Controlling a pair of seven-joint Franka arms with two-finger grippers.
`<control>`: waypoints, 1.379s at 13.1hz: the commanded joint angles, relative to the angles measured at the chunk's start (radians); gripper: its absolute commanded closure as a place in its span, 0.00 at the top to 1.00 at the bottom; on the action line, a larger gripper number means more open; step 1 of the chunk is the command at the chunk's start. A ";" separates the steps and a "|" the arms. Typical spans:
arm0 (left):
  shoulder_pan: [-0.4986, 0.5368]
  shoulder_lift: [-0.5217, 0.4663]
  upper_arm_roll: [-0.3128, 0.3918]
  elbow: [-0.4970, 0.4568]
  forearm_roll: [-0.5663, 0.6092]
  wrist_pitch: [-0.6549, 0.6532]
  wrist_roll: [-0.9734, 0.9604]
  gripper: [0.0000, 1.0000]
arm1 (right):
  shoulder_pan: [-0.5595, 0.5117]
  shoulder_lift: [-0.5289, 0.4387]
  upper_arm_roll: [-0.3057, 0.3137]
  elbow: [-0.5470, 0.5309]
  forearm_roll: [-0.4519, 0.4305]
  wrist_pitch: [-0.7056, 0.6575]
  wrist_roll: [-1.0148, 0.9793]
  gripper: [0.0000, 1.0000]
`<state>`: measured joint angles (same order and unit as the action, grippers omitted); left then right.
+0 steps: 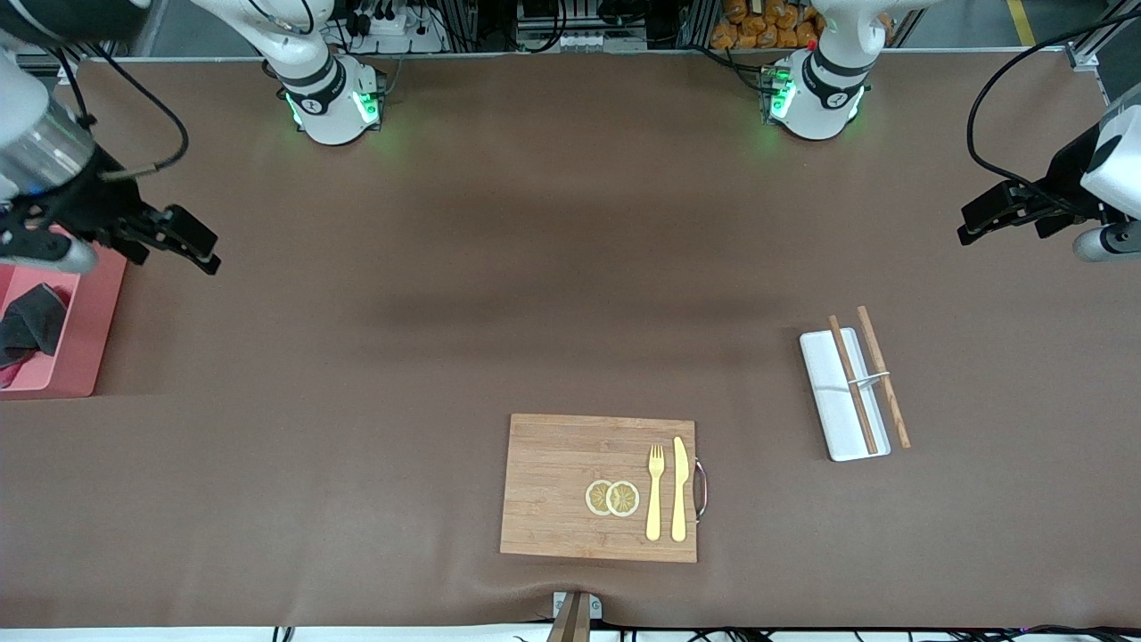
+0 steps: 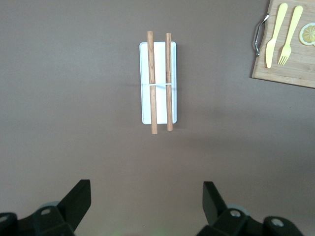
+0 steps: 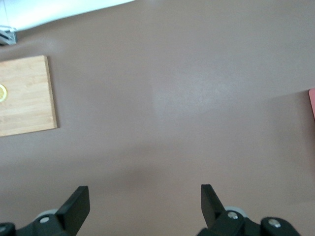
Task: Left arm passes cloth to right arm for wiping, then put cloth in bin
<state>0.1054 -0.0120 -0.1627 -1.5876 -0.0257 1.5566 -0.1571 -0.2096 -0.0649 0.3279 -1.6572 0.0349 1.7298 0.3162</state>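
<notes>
The cloth (image 1: pixel 31 325) lies crumpled in the pink bin (image 1: pixel 85 343) at the right arm's end of the table, dark grey face up with a little magenta showing. My right gripper (image 1: pixel 192 245) is open and empty, in the air over the bare table beside the bin. In the right wrist view the gripper (image 3: pixel 143 204) shows wide-spread fingers over bare brown table, with a pink edge of the bin (image 3: pixel 312 103). My left gripper (image 1: pixel 980 218) is open and empty, up over the left arm's end of the table; in the left wrist view it (image 2: pixel 146 199) is over bare table.
A white tray (image 1: pixel 838 401) with two wooden sticks (image 1: pixel 869 379) lies toward the left arm's end, also in the left wrist view (image 2: pixel 158 93). A wooden cutting board (image 1: pixel 570 486) with lemon slices, a yellow fork and a knife lies near the front camera.
</notes>
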 commanded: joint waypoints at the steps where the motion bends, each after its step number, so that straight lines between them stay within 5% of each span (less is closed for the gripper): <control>1: 0.005 -0.002 0.000 -0.006 -0.013 0.008 0.021 1.00 | 0.033 0.008 -0.003 0.059 0.016 -0.044 0.038 1.00; 13: 0.005 0.004 0.000 -0.009 -0.013 0.016 0.021 1.00 | 0.050 0.053 -0.032 0.053 -0.009 -0.038 0.018 1.00; 14: 0.005 0.006 0.000 -0.009 -0.013 0.017 0.021 1.00 | 0.108 0.054 -0.090 0.054 -0.010 -0.038 0.015 1.00; 16: 0.005 0.007 0.000 -0.009 -0.013 0.017 0.021 1.00 | 0.287 0.060 -0.322 0.057 -0.013 -0.033 -0.070 1.00; 18: 0.005 0.007 0.000 -0.009 -0.013 0.017 0.021 1.00 | 0.247 0.063 -0.355 0.059 -0.007 -0.018 -0.194 1.00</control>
<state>0.1055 -0.0027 -0.1625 -1.5949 -0.0257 1.5654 -0.1571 0.0398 -0.0173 0.0263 -1.6211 0.0310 1.7096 0.2152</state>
